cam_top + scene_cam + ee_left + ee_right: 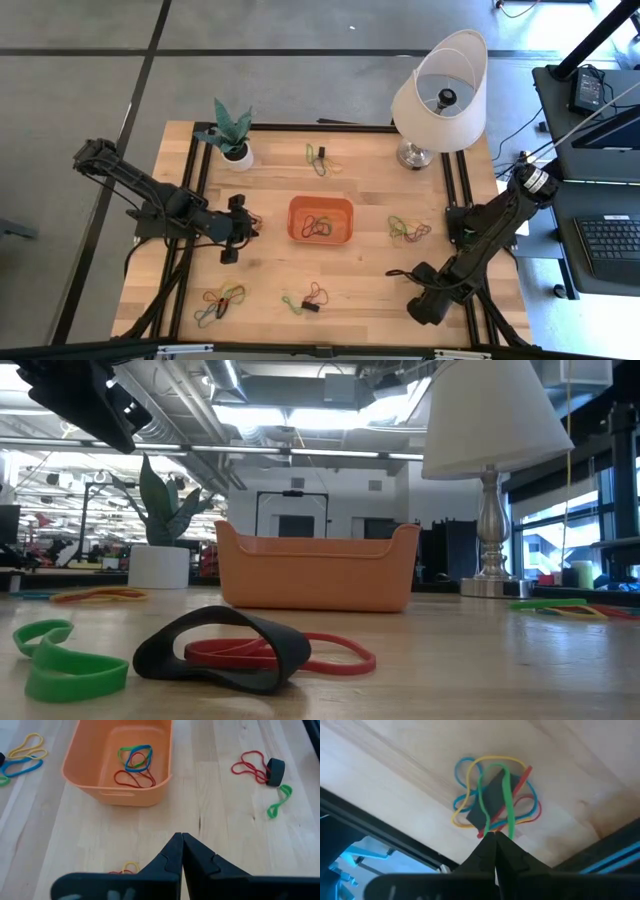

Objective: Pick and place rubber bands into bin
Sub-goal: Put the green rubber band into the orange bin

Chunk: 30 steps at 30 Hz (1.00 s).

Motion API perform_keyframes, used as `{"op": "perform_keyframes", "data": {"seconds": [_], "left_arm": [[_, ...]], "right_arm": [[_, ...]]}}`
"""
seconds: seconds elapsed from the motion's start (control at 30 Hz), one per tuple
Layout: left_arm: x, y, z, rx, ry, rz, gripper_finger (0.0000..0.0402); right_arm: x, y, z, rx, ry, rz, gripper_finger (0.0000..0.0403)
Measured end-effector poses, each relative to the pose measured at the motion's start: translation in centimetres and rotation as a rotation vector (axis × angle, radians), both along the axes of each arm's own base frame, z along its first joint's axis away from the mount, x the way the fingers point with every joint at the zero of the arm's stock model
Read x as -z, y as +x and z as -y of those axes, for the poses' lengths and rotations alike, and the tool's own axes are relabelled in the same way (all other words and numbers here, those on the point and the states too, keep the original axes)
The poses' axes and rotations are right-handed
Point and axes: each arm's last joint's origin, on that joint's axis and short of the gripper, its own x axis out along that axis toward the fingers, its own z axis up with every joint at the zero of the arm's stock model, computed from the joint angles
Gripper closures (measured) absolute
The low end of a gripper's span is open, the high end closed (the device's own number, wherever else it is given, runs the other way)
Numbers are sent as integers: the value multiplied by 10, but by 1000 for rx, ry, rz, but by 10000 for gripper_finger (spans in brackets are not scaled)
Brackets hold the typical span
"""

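On your counter [370, 270] you have one lamp [440, 95], one potted plant [232, 135] and one orange bin [321, 219] at the middle, with three rubber bands [135, 766] lying inside it. Six loose clusters of bands lie around the bin on the wood. Your left tool [240, 228] is clenched on nothing, just left of the bin. Your right tool [495, 836] is clenched too, its tips well above a tangle of bands [492, 797]; you cannot tell whether it grips one.
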Motion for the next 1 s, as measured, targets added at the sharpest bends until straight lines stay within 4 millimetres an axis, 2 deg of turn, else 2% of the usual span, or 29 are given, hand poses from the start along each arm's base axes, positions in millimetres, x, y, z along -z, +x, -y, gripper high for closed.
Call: {"op": "perform_keyframes", "data": {"seconds": [0.27, 0.6, 0.87, 1.0], "left_arm": [[0, 0, 0, 7, 7, 0, 398], [0, 0, 0, 6, -9, -4, 398], [0, 0, 1, 27, -6, -9, 398], [0, 0, 1, 34, 1, -9, 398]], "right_arm": [[1, 4, -5, -5, 48, 46, 369], [20, 7, -7, -76, 20, 66, 330], [36, 9, -12, -80, 16, 5, 331], [39, 12, -16, -82, 42, 23, 363]]}}
